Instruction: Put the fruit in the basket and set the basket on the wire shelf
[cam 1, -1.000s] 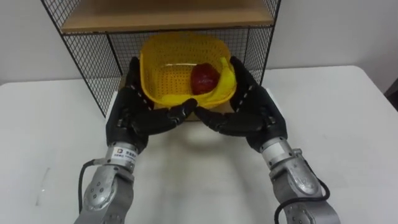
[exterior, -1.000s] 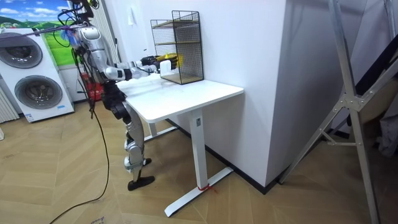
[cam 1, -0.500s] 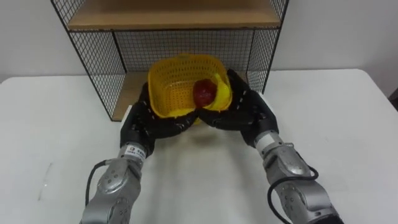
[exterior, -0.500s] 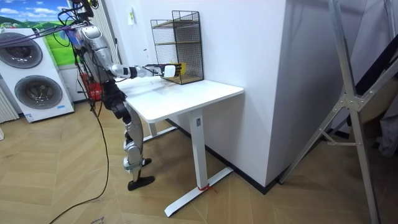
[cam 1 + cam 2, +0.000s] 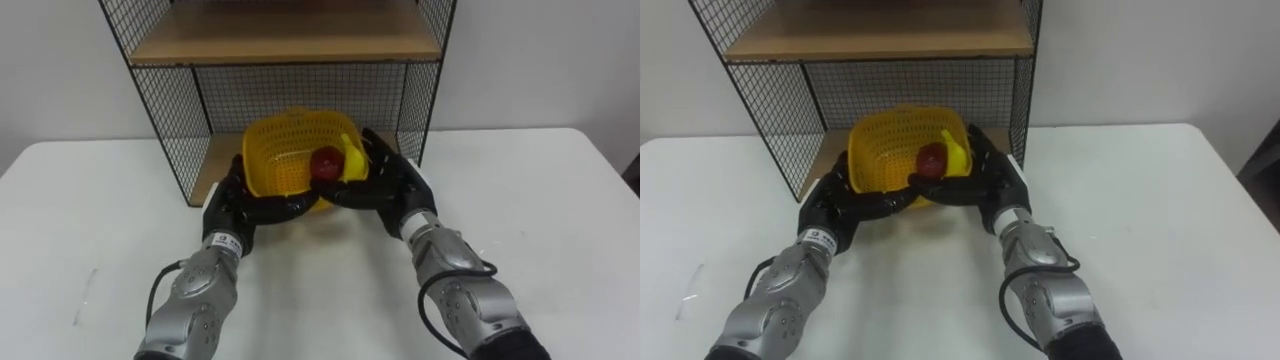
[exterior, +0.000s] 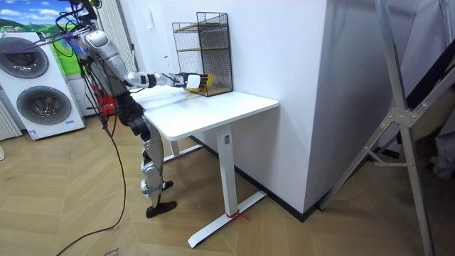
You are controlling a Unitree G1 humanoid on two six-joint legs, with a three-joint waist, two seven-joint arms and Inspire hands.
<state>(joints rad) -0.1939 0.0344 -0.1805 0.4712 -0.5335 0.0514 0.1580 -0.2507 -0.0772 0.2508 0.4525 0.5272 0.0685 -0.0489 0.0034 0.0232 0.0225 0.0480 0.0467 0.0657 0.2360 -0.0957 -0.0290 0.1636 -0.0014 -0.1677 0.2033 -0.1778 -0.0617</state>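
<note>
- Fruit was in: a red apple (image 5: 324,162) and a banana (image 5: 351,160) lay inside the yellow basket (image 5: 285,150), on the side next to the right hand. That part of the job looked done.
- The left hand (image 5: 238,200) and right hand (image 5: 392,180) cupped the basket between them. Each hand's fingers lay open along a side wall, and the thumbs met under the near rim: an open two-handed cradle.
- Just beyond the fingertips stood the wire shelf (image 5: 168,120), and the basket sat right at the mouth of its lower bay, its far side already between the mesh walls.
- Whether the basket's base was resting on the lower board (image 5: 212,166) or was held just above it, I could not tell.
- In the room view the robot stood at the tabletop's (image 5: 540,200) edge with both arms stretched out toward the shelf.
- My call: nearly home. What was left was to seat the basket fully on the board, let go with both hands, and draw them clear without dragging it back out.
</note>
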